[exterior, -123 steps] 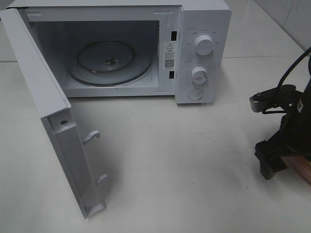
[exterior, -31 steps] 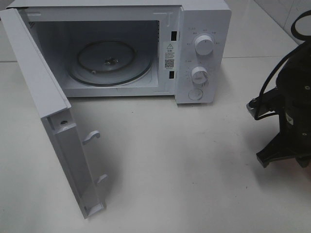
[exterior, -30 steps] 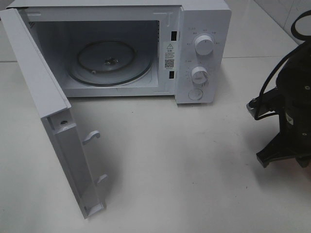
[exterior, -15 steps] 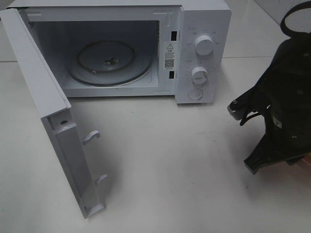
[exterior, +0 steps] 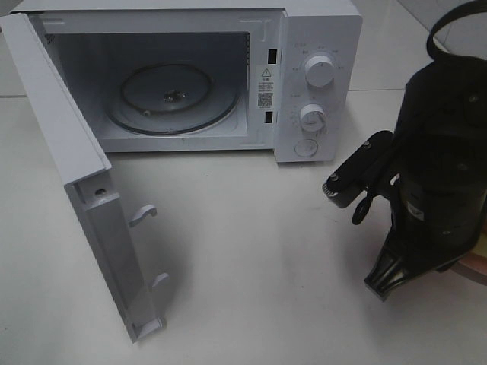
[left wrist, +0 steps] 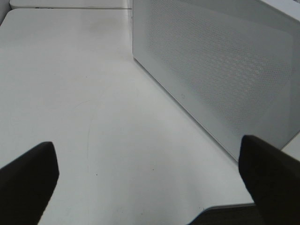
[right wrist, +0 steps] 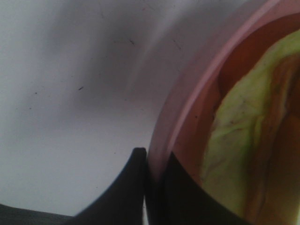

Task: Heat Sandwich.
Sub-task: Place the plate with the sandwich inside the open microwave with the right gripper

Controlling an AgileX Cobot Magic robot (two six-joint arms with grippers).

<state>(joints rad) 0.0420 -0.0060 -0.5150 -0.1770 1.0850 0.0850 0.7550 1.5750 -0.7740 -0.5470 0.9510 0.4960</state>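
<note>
In the right wrist view my right gripper (right wrist: pixel 153 164) is shut on the rim of the round pink plate (right wrist: pixel 187 98). The sandwich (right wrist: pixel 239 136) lies on that plate, showing its yellow-green filling and a tan edge. From above, my black right arm (exterior: pixel 434 190) stands to the right of the microwave (exterior: pixel 319 30) and hides nearly all of the plate (exterior: pixel 476 268). Only a pink sliver shows at the right edge. My left gripper (left wrist: pixel 150 187) is open and holds nothing, high over the table beside a perforated white panel (left wrist: pixel 220 70) of the microwave.
The microwave door (exterior: pixel 84 190) is swung wide open toward the front left, latch hooks facing in. The glass turntable (exterior: pixel 173 97) inside is bare. Two knobs (exterior: pixel 319 70) and a button sit on the right panel. White tabletop (exterior: pixel 259 258) lies between door and right arm.
My right arm has moved left and toward the microwave's front, carrying the plate. The microwave, its door and the left gripper have not moved.
</note>
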